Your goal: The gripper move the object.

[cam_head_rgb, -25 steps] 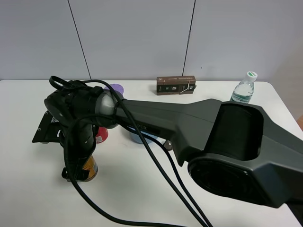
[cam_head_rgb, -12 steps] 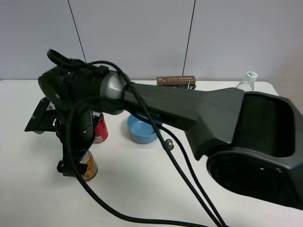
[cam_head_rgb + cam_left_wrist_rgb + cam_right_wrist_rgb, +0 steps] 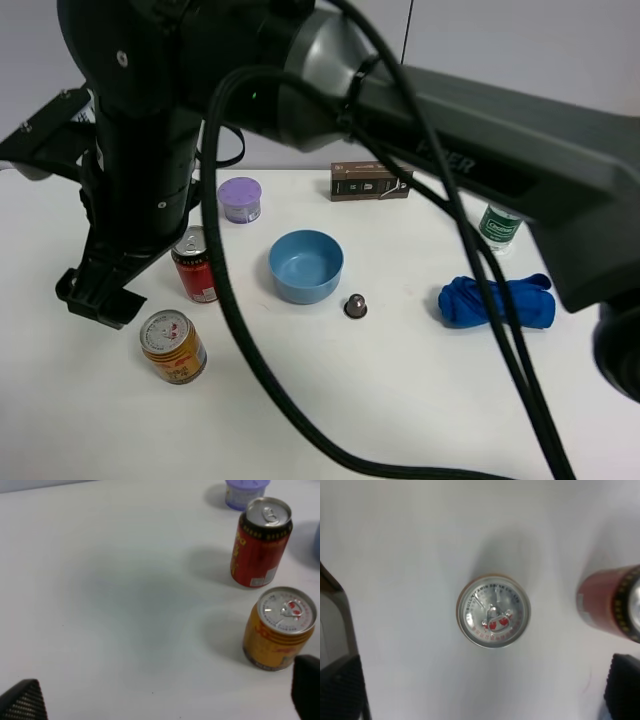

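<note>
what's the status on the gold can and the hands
Left hand open, empty. Right hand open above gold can, not touching. Can upright on table. Red can close beside it.

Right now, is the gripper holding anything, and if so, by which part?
Nothing is held: the right gripper hangs open above the gold can, which stands untouched on the table.

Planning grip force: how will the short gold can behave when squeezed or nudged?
The gold can stands upright, tab seemingly unopened, so probably full and heavy for its size. Its smooth metal wall may be slippery. Knocked over, the round body would likely roll.
</note>
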### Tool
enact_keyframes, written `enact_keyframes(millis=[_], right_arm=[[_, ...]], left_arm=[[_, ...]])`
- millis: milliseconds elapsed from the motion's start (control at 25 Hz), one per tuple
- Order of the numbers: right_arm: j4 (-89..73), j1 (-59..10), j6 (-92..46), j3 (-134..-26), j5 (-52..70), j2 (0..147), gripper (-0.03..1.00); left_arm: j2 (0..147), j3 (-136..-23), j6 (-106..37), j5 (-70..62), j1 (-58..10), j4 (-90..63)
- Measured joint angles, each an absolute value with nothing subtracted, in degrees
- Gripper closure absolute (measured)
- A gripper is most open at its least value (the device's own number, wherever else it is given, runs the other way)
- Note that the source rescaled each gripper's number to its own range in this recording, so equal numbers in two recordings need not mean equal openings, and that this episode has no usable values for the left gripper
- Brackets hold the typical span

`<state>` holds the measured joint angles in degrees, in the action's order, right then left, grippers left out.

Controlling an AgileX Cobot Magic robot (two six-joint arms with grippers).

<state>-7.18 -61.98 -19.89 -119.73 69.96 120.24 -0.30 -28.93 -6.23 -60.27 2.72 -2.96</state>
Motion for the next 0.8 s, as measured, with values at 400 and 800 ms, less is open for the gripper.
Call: enact_keyframes(millis=[400, 800], right_arm=[[-6.34, -58.24, -15.72, -119.73, 70.10, 112.61, 0.09], [-2.33, -50.05, -15.67, -119.73, 70.12, 112.01, 0.09]], left_arm=[[-0.30, -28.93, -6.23, -60.27, 2.72, -2.96], [-0.30, -28.93, -6.23, -60.27, 2.72, -2.96]])
